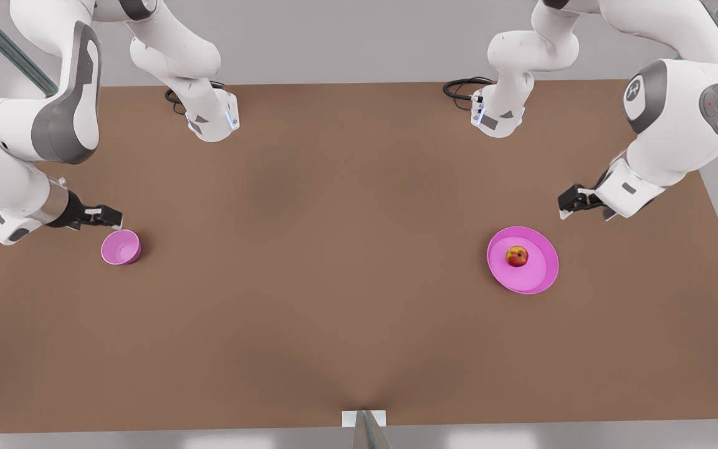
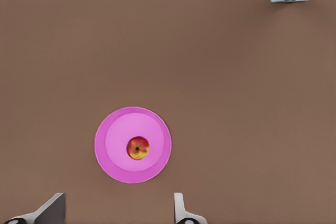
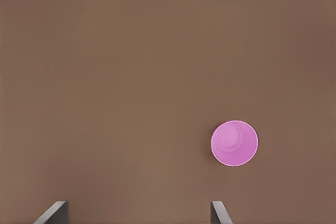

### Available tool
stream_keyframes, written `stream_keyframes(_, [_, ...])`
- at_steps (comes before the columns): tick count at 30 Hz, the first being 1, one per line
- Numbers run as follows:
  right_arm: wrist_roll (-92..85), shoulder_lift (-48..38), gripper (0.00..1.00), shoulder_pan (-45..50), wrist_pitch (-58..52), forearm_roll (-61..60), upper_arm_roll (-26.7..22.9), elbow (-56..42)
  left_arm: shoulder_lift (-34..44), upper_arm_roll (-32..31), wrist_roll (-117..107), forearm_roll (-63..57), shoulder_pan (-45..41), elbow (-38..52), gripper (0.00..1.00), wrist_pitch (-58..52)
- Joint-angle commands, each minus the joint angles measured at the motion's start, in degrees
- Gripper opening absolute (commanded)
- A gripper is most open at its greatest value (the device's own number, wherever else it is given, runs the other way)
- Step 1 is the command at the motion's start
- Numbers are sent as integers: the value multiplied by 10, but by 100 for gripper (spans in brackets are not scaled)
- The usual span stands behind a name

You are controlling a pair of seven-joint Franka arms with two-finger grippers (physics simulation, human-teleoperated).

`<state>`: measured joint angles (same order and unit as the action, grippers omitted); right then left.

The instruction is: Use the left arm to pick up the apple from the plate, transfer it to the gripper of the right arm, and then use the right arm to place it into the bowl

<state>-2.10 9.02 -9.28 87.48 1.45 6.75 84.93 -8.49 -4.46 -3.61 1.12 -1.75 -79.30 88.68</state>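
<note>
The apple (image 1: 516,255) sits on the plate (image 1: 536,280) near the empty, open left claw (image 1: 574,202), while the right claw (image 1: 106,216), apparently open too, hangs by the bowl (image 1: 121,247).

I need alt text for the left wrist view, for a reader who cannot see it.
A small red and yellow apple sits near the middle of a round pink plate on a brown table. The left gripper is open above the table, beside the plate, its fingertips spread wide.

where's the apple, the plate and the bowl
apple (image 1: 516,255), front view, middle of its red skin
plate (image 1: 536,277), front view, bare pink floor beside the apple
bowl (image 3: 234,143), right wrist view, its inside bottom
</note>
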Motion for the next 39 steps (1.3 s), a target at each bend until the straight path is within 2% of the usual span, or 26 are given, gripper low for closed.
stream_keyframes(1, [-12, -1, 100, 0, 16, 0, 0, 0, -3, 0, 11, 0, 0, 0, 100, 29])
stream_keyframes(4, [-12, -1, 100, 0, 16, 0, 0, 0, -51, -1, -27, -2, -4, -10, 100, 77])
stream_keyframes(8, [-13, 1, 100, -6, 16, 0, 0, 0, -44, -1, -74, -1, -4, -170, 100, 250])
stream_keyframes(13, [-13, 2, 100, -5, 16, 0, 0, 0, -40, -1, -132, 1, -3, -289, 100, 364])
stream_keyframes(14, [-17, 2, 100, -5, 16, 0, 0, 0, -42, -1, -131, 1, 6, -333, 100, 422])
stream_keyframes(19, [-18, 3, 100, -6, 17, 0, 0, 0, -54, 0, -131, 1, 19, -419, 100, 495])
stream_keyframes(29, [-26, 4, 100, -7, 17, 0, 0, -1, -115, 2, -129, -4, 29, -455, 100, 497])
stream_keyframes(39, [-24, 4, 100, -7, 17, 0, 1, -1, -178, 2, -130, -3, 32, -445, 100, 532])
